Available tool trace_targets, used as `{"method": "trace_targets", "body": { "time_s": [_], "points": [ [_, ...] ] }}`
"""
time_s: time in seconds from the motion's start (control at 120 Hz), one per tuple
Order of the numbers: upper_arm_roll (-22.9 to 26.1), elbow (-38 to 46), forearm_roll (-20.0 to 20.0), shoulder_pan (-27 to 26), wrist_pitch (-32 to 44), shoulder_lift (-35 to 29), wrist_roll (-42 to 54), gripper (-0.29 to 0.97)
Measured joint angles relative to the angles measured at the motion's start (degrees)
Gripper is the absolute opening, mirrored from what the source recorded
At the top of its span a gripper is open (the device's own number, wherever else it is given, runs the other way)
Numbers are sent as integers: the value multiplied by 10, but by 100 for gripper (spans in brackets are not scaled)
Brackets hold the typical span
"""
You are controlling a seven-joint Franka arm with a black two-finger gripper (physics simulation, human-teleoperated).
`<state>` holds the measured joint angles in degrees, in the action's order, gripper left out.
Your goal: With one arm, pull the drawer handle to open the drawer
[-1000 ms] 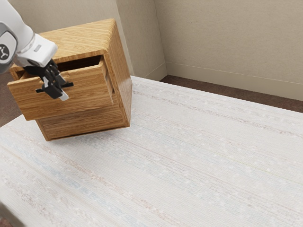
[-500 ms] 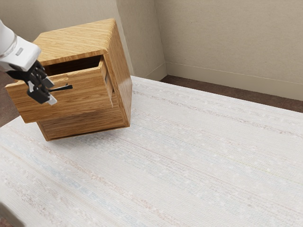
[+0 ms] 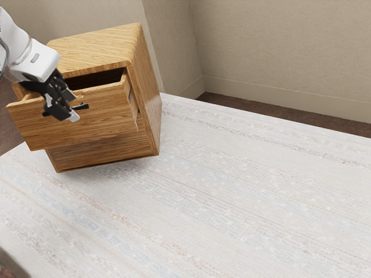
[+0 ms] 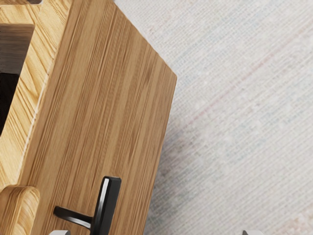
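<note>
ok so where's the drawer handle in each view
Exterior view: the black handle sticks out of the drawer front, right beside the gripper.
Wrist view: the handle juts from the same drawer front, close to the gripper.
Shared landmark: the drawer front's edge against the pale table.

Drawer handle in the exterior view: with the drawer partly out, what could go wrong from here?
1. The gripper appears off-centre on the thin black handle. A skewed pull might slip off it or bind the drawer.
2. The cabinet stands near the table edge with the drawer sticking out. A harder pull could drag or tip the whole cabinet rather than slide the drawer.
</note>
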<state>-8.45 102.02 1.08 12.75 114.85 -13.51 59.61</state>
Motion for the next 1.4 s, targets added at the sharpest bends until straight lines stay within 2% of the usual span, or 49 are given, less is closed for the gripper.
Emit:
{"method": "trace_targets", "body": {
  "time_s": [0.533, 0.983, 1.125, 1.4],
  "points": [
    [0, 4, 0, 14, 5, -2, -2, 42],
    [0, 9, 0, 20, 6, 28, -5, 44],
    [0, 10, 1, 22, 6, 22, -6, 38],
    [-3, 22, 3, 34, 5, 2, -6, 40]
  ]
}}
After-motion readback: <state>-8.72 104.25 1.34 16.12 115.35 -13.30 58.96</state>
